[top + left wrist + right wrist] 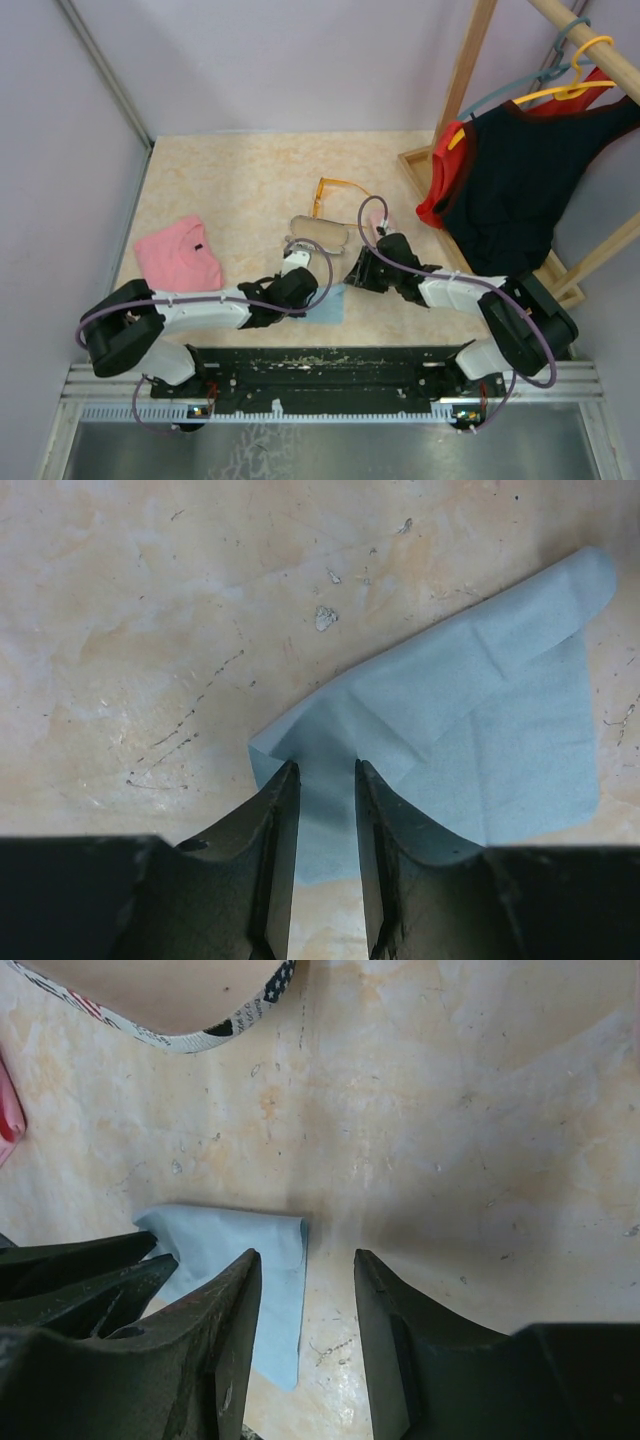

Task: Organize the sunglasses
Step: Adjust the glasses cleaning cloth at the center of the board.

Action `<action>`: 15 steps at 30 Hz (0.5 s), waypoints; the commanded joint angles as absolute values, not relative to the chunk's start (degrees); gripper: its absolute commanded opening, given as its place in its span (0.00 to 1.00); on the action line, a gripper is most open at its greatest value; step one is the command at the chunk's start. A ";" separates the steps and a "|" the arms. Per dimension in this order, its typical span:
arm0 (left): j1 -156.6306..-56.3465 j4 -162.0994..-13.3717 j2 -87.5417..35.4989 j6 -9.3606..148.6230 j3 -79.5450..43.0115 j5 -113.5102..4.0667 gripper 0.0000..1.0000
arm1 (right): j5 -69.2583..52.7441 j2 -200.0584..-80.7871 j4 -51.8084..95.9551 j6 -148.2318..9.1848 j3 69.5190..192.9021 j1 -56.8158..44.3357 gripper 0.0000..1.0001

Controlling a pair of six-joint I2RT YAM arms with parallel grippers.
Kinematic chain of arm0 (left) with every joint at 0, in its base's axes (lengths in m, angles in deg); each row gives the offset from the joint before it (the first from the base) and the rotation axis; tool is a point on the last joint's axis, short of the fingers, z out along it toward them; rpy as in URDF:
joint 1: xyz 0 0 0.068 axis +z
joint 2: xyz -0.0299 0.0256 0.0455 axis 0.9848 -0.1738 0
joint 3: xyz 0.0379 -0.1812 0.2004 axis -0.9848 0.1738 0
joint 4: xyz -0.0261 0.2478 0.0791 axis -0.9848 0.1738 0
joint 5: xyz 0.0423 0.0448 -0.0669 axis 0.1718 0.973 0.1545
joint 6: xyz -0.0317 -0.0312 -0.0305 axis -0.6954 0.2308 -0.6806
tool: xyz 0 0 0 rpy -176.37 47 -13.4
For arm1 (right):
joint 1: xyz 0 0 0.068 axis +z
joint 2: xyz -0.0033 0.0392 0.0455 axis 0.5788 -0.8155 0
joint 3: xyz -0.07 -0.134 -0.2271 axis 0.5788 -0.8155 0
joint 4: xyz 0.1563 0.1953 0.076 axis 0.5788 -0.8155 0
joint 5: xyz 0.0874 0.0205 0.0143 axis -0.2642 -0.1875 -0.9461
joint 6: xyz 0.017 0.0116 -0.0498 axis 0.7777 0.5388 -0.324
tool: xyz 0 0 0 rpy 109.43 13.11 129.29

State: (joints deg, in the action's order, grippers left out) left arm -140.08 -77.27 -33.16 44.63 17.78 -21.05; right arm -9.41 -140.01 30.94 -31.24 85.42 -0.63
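Note:
The orange-framed sunglasses (336, 189) lie open on the table beyond both arms, with no gripper touching them. A light blue cloth (480, 730) lies flat near the table's front. My left gripper (325, 765) hovers low over its near corner, jaws a narrow gap apart, and the cloth shows through the gap. My right gripper (305, 1255) is open at the cloth's right edge, with cloth and bare table between its fingers. In the top view the two grippers face each other across the cloth (330, 308).
A black-and-white printed case (320, 232) lies just beyond the grippers, and part of a pink case (386, 222) shows behind the right arm. A pink folded garment (178, 252) is at the left. A wooden rack (470, 70) with hanging clothes stands at the right.

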 commanded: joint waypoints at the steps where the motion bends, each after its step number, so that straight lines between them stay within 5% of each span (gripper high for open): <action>1: -139.58 -78.57 -32.49 45.67 19.22 -21.93 0.35 | -11.08 -141.19 35.66 -29.02 84.98 -0.49 0.42; 15: -139.57 -79.73 -31.43 46.78 20.37 -23.04 0.33 | -13.14 -145.09 37.57 -26.36 84.50 -0.30 0.36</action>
